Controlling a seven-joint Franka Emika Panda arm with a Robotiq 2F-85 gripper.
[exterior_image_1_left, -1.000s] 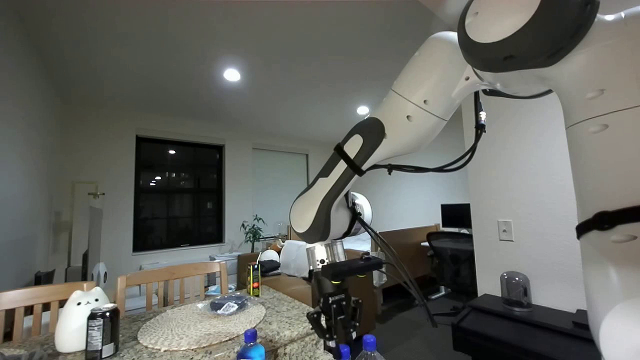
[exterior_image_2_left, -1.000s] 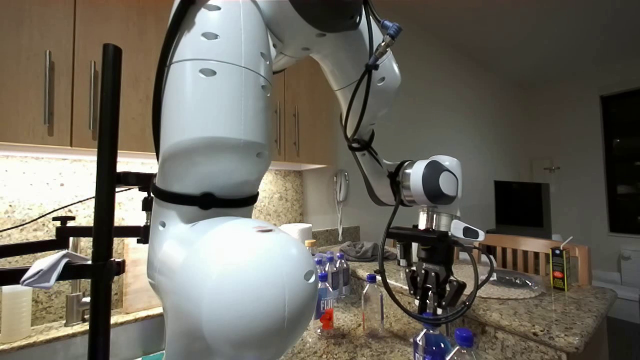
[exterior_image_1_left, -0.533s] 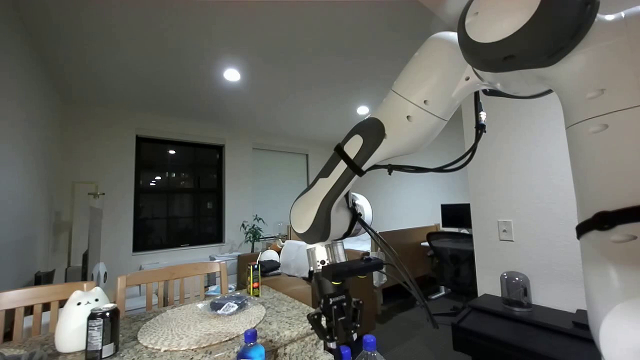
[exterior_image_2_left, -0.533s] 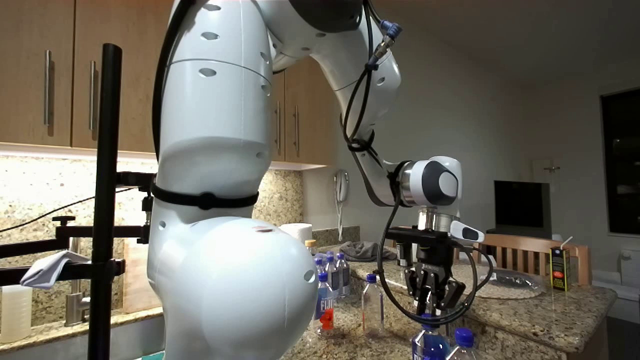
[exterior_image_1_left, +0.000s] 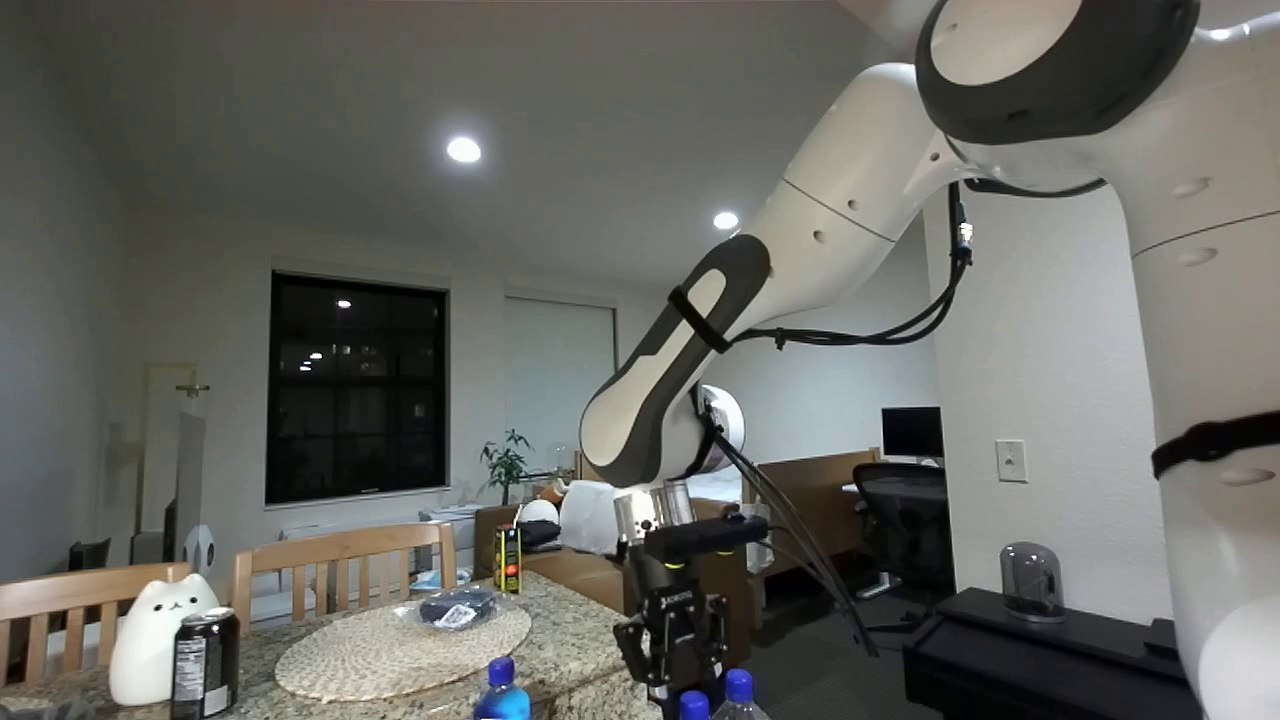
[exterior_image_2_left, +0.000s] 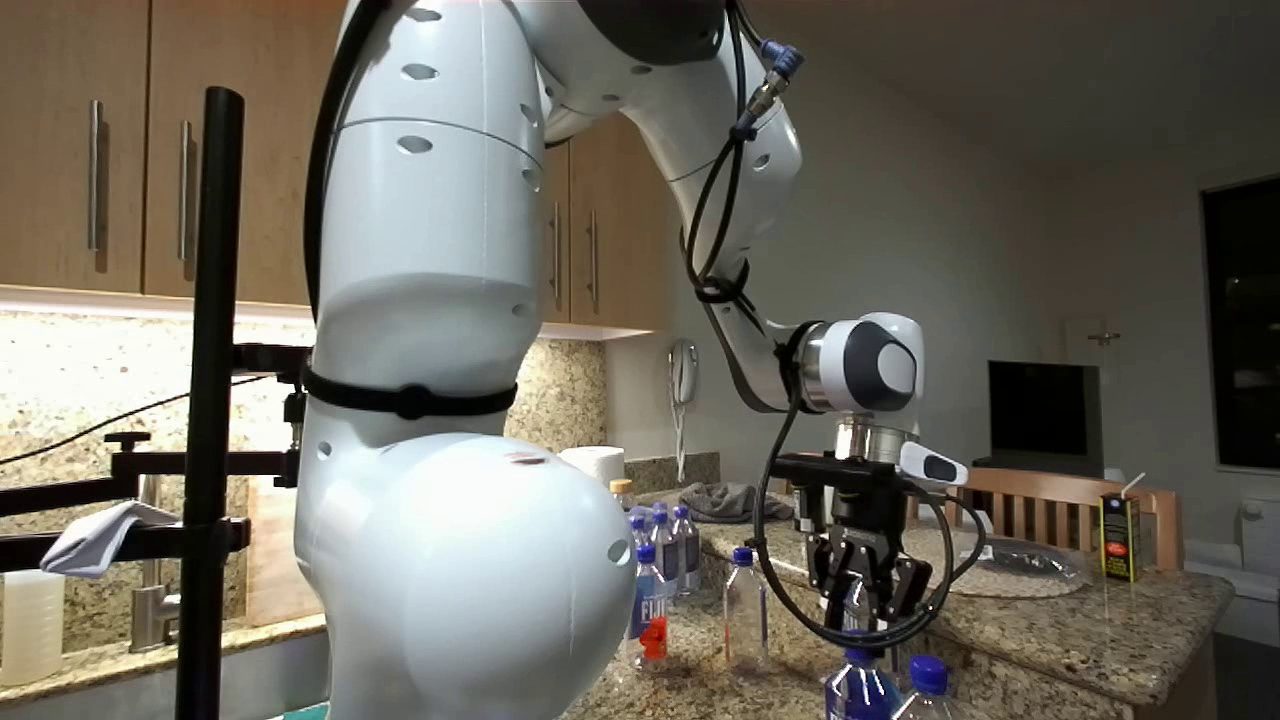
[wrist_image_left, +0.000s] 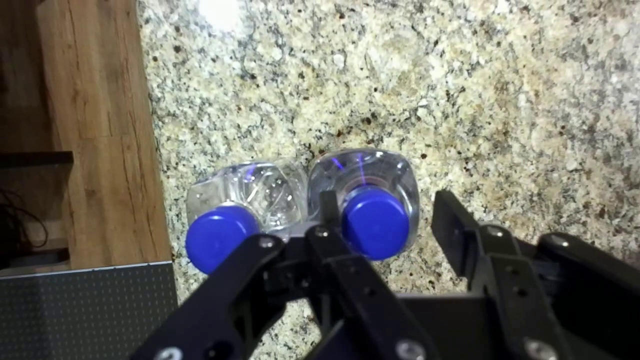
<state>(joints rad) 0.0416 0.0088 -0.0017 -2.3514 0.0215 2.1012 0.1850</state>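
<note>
My gripper (wrist_image_left: 384, 212) is open around the blue cap of a clear plastic bottle (wrist_image_left: 375, 220). In the wrist view the left finger is close beside the cap, and I cannot tell whether it touches. The right finger stands apart from it, with a gap. The bottle stands upright; its cap shows under the gripper (exterior_image_2_left: 860, 622) in an exterior view (exterior_image_2_left: 860, 690) and low in an exterior view (exterior_image_1_left: 694, 706). A second clear bottle with a blue cap (wrist_image_left: 222, 237) stands close beside it, left in the wrist view; it also shows in both exterior views (exterior_image_2_left: 928, 675) (exterior_image_1_left: 739, 687).
The bottles stand on a granite counter (wrist_image_left: 500, 100), with its edge and a wood floor (wrist_image_left: 105, 190) at left. More bottles (exterior_image_2_left: 745, 610) (exterior_image_2_left: 648, 600) stand nearer the arm base. A raised granite ledge (exterior_image_2_left: 1130, 640) holds a woven mat (exterior_image_1_left: 400, 655), a black can (exterior_image_1_left: 205, 662) and a drink carton (exterior_image_2_left: 1118, 537).
The gripper's fingers have spread apart a little around the bottle cap. The cap shows slightly lower relative to the gripper. The arm has hardly moved.
</note>
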